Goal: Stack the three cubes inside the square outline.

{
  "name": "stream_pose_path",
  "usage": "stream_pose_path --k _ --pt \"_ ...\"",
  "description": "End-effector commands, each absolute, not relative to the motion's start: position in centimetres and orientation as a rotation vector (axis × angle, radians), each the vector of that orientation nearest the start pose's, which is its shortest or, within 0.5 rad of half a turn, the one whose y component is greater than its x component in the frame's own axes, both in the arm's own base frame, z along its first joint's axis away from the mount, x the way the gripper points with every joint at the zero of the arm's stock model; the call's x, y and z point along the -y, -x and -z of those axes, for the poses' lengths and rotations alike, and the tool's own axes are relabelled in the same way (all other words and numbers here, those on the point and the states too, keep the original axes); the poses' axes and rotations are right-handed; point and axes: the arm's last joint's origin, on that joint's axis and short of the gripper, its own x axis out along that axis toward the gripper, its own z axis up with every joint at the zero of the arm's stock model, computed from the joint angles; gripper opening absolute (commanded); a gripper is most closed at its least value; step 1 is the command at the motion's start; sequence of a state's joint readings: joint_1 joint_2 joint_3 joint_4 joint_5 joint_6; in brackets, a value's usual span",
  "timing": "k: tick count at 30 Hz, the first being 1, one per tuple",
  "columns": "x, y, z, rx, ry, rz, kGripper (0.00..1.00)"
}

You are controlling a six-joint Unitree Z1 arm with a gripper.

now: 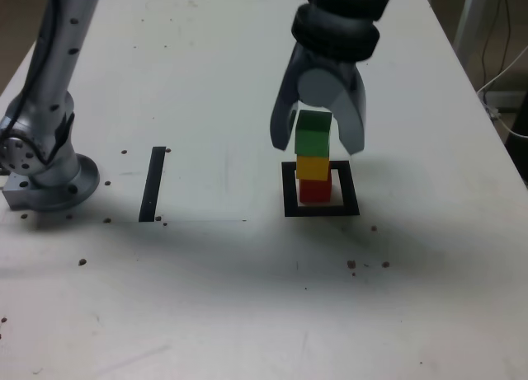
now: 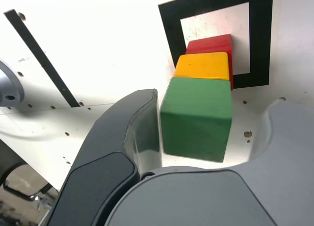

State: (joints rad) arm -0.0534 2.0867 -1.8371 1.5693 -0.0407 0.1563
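So the gripper [image 1: 318,137] is spread open around the green cube [image 2: 196,119], one finger on each side. In the wrist view there's a gap on both sides of the cube, so I'd say it has hold of nothing. The green one sits between the fingertips, with the yellow cube [image 1: 313,167] right under it and the red cube [image 1: 315,190] at the bottom, below the fingers. Red's base is inside the black square [image 1: 350,189], on the table [image 1: 231,273] under the gripper.

Looks to me like the stack is built and the step now is just getting the hand out without wrecking it. My take on doing that well:

- Make sure both fingers are properly clear before lifting. The gap looks narrower on the side toward the black strip [image 1: 153,184], so I'd watch that finger most. If it's close, nudge the hand toward that side a touch so the cube is centred.
- Then back out along the line of the fingers, slow and straight. No twist, no sideways drift until the tips are past green's top.
- Don't close up on the way out, or you could drag green along.

The cubes don't look perfectly lined up, so even a light brush might tip the top one.
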Motion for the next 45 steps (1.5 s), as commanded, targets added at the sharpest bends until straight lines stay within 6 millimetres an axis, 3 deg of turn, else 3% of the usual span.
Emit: stream_pose_path --k 1,6,11,16,21,37,45 --pt "2.0 -35.2 -31.1 -1.800 -0.128 0.188 1.00" --pt "1.6 -31.6 -34.1 -1.755 -0.137 0.137 1.00" --pt "1.4 -27.8 -35.6 -1.741 -0.128 0.104 1.00" --pt "1.1 -23.9 -35.2 -1.784 -0.114 0.068 1.00" --pt "0.9 -20.5 -33.4 -1.849 -0.104 0.035 1.00" --pt "1.0 -18.2 -26.0 -1.889 -0.060 0.068 1.00" --pt "1.1 -17.7 -24.3 -1.889 -0.041 0.092 1.00"
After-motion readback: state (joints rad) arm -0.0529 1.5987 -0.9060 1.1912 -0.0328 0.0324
